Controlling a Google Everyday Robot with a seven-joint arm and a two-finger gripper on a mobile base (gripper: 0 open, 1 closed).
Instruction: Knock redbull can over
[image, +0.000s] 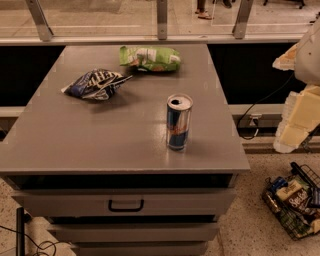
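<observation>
The redbull can (178, 122) stands upright on the grey cabinet top (100, 140), right of the middle and near the front edge. It is blue and silver with a red logo, and its top is opened. My gripper (296, 117) hangs as pale cream-and-white parts at the right edge of the camera view. It is beyond the cabinet's right side, well to the right of the can and apart from it. Nothing is seen in it.
A blue-and-white snack bag (95, 84) lies at the back left of the top and a green-and-white chip bag (150, 58) at the back middle. Drawers (125, 204) are below the front edge. A wire basket of snacks (295, 200) sits on the floor at the right. A window rail runs behind.
</observation>
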